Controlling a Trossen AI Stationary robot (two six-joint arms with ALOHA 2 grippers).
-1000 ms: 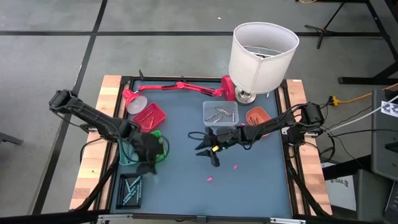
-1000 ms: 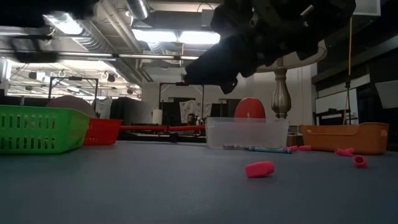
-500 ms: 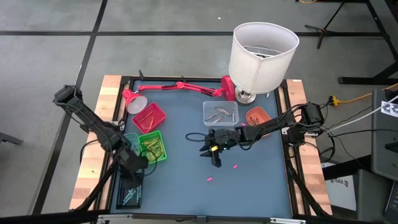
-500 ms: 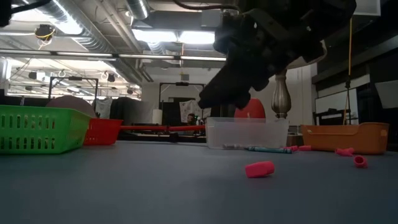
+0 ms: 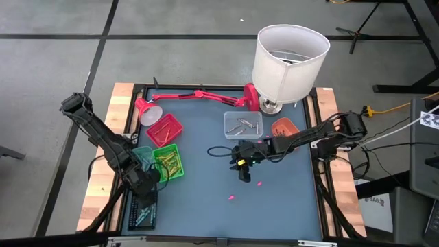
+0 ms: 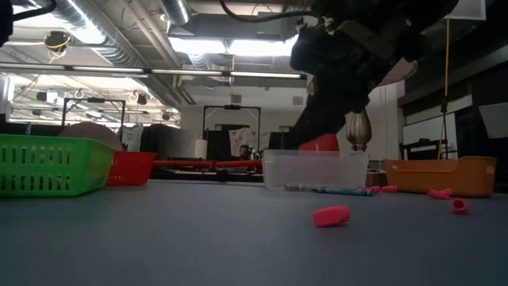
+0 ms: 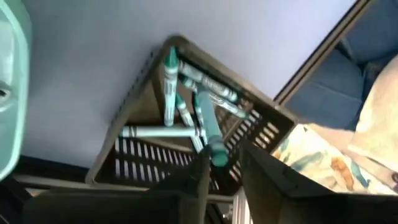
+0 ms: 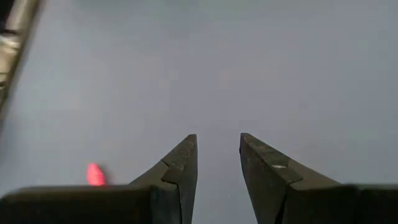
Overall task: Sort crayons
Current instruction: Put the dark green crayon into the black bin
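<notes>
My left gripper [image 5: 147, 194] hangs over the black basket [image 5: 142, 211] at the table's near left. It is opening to let go of a teal crayon [image 7: 208, 127]. Several more teal crayons [image 7: 186, 106] lie in that basket. My right gripper [image 5: 241, 169] is open and empty above the bare blue table top [image 8: 205, 68] at mid-table. A green basket [image 5: 167, 162] holds yellow and green crayons, and a clear bin [image 5: 243, 125] holds grey ones. A blue crayon [image 6: 343, 191] lies on the table in front of the clear bin. The teal crayon is dropping from between my left gripper's two fingers. The crayon is over the black basket and the crayons in it.
A red basket [image 5: 164, 128], a teal tray [image 5: 141, 158] and an orange tray [image 5: 283, 127] stand around the mat. A white lampshade [image 5: 290, 60] and a red desk lamp [image 5: 195, 96] stand at the far edge. Pink bits [image 5: 260, 184] [image 5: 231, 197] lie near my right gripper.
My left gripper has gone from over the green basket toward the table's near edge, and is now over the black basket. My right gripper has shifted a little toward the table's right edge.
</notes>
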